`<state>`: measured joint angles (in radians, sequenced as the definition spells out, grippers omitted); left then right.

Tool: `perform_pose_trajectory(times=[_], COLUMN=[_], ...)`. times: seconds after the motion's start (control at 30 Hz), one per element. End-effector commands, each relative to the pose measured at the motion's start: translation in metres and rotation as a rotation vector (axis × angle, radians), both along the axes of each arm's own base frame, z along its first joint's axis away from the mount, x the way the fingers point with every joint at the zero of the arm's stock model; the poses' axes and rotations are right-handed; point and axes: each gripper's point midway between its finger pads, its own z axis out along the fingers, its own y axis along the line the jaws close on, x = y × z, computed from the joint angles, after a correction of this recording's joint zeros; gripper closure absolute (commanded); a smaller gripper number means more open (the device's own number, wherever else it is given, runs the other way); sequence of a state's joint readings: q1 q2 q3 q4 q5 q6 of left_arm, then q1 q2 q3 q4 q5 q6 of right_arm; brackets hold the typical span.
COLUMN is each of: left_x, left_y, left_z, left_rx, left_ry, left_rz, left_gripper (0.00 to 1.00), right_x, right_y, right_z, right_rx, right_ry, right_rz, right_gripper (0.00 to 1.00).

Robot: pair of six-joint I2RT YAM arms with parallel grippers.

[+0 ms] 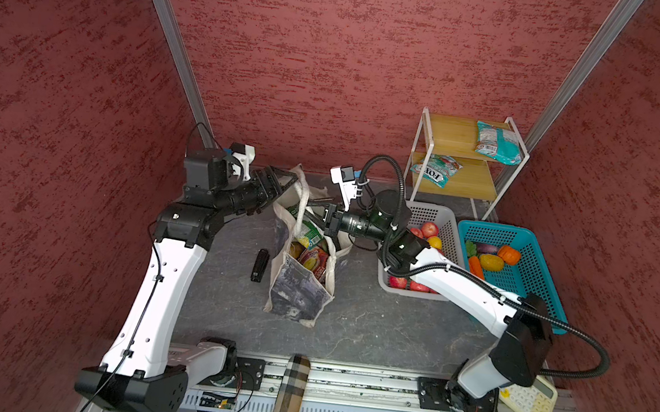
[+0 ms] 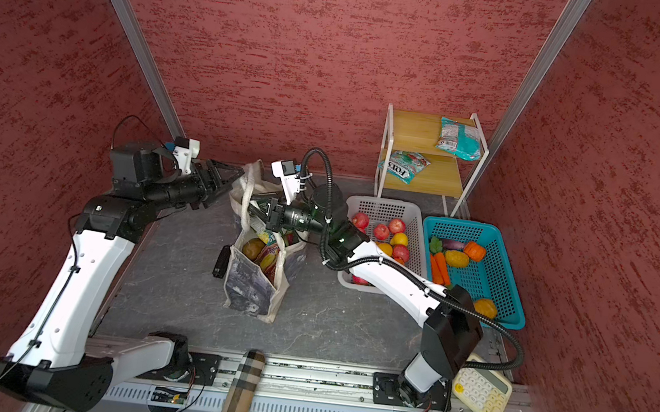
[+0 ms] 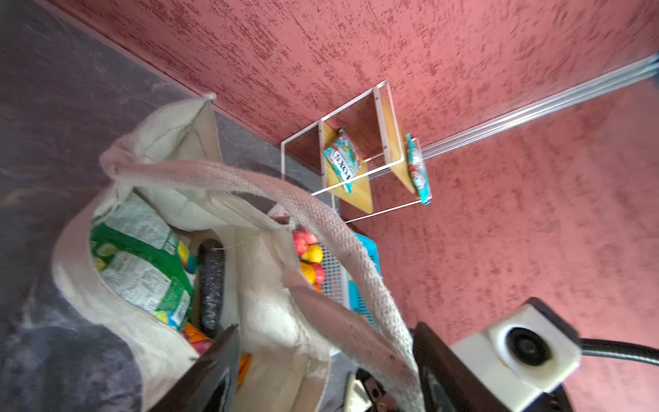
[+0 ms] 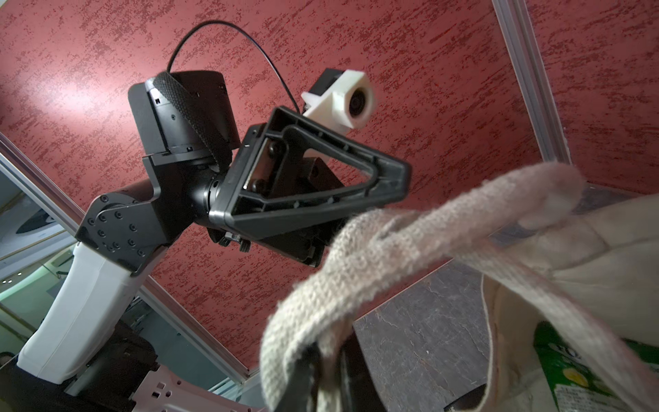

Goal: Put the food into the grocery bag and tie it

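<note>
Cream grocery bag (image 1: 297, 291) stands upright mid-table between the arms, mouth open. Visible inside are a green packet (image 3: 142, 257), an orange-red packet (image 1: 314, 262) and a brown oval (image 2: 253, 248). Over the mouth, the right gripper (image 4: 326, 356) is pinched tight on a strap handle (image 4: 392, 242) and holds it up. At the bag's far-left corner the left gripper (image 1: 286, 185) has its fingers spread wide. In the left wrist view strap runs loose between them, not pinched.

A small black object (image 1: 260, 265) lies flat just beside the bag's left side. The right forearm crosses the white basket (image 1: 431, 215) and hides some of the red apples (image 1: 429, 228). The blue basket (image 1: 538, 279) sits just beside it and holds a carrot and orange and yellow toy veg. The shelf (image 1: 450, 136) behind the baskets has a FOX'S packet (image 1: 434, 172) on the lower tier and a teal packet (image 1: 498, 143) on top. A plaid case (image 1: 291, 391) and a calculator (image 1: 529, 403) lie at the front rail, well apart from the bag.
</note>
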<state>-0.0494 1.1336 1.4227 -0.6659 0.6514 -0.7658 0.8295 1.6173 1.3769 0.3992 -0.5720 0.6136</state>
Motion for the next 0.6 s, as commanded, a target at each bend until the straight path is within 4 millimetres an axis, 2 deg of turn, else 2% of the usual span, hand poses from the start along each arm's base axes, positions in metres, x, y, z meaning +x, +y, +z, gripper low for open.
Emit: perform_pose_trajectory(times=[0.0,0.23,0.43,0.57], left_x=[-0.014,-0.023,-0.023,-0.021], left_y=[-0.015,-0.030,-0.043,-0.045], left_z=[0.027,0.035,0.031,0.030], left_rx=[-0.115,-0.209,-0.246,-0.254], left_ry=[-0.062,-0.061,-0.043,-0.040], left_rz=[-0.101,-0.174,-0.212,-0.210], left_gripper=[0.31,0.42,0.49,0.53], right_x=[-0.013,-0.010,-0.007,-0.008], right_y=[-0.022,-0.021,-0.018,-0.018], right_z=[0.055,0.047,0.041,0.042], right_rx=[0.133,0.119,0.114,0.115], right_ry=[-0.115,-0.116,-0.113,-0.114], right_rz=[-0.023,-0.031,-0.029,-0.024], right_gripper=[1.00,1.00,1.00,1.00])
